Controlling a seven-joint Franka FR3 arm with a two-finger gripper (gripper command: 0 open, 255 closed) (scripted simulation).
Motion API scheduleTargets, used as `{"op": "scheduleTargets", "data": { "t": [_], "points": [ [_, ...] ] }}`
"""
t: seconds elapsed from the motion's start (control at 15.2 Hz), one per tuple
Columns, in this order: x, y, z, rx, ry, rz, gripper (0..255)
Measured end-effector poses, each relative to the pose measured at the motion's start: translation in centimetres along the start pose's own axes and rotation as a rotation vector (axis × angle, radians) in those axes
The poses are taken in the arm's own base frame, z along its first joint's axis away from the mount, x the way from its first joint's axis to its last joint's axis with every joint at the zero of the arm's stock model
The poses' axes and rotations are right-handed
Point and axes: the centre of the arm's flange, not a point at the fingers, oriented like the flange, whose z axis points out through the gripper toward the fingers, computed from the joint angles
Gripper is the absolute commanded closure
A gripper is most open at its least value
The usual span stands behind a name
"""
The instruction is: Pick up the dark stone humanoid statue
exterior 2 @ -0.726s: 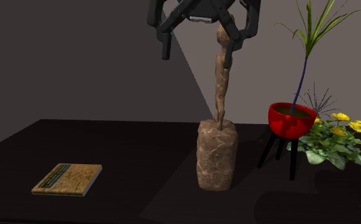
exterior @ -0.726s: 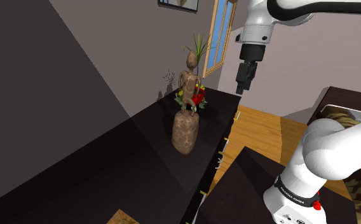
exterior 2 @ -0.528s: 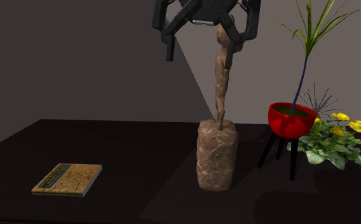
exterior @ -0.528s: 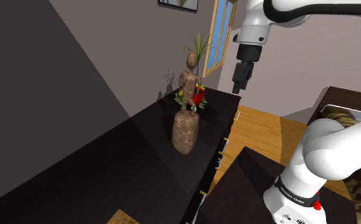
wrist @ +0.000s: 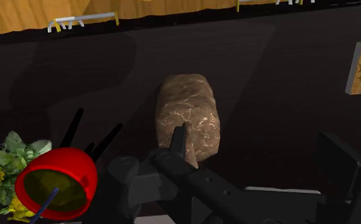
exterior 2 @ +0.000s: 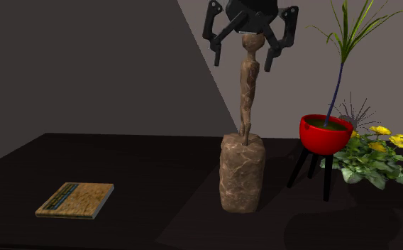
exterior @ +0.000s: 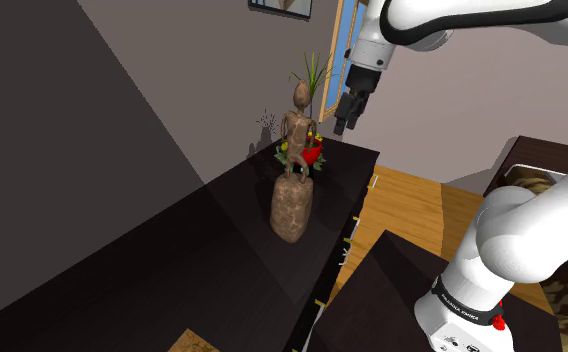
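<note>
Shoulder view, statue: the brown, stone-textured humanoid statue (exterior: 294, 165) stands upright on its rough block base on the dark table (exterior: 162, 275). It is toward the table's far end, just in front of a red pot (exterior: 315, 154).
Shoulder view, gripper: the black gripper (exterior: 347, 110) hangs in the air at about head height. It is apart from the figure, toward this view's right.
Second exterior view, gripper: the fingers (exterior 2: 216, 48) are spread wide. In the picture they frame the statue's head without touching it.
Second exterior view, surroundings: the red pot on black legs and a flowering plant (exterior 2: 377, 150) stand beside the block base. A book (exterior 2: 75, 199) lies well apart.
Wrist view: the camera looks down on the block base from above, and the fingers stand apart with nothing clasped.
Progress: the approach appears under way. Centring over the figure, coming down, closing and lifting all seem yet to be done.
</note>
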Motion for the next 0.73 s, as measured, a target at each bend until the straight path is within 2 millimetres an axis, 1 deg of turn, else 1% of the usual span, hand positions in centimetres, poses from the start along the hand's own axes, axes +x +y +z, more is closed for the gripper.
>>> {"op": "scheduleTargets", "data": {
  "t": [0.26,0.53,0.73],
  "points": [
    [4.0,1.7,0.4,-0.008,0.085,-0.024,0],
    [7.6,2.6,0.0,-0.015,0.167,-0.047,0],
    [8.0,3.1,1.1,-0.018,0.183,-0.052,0]
  ]
}}
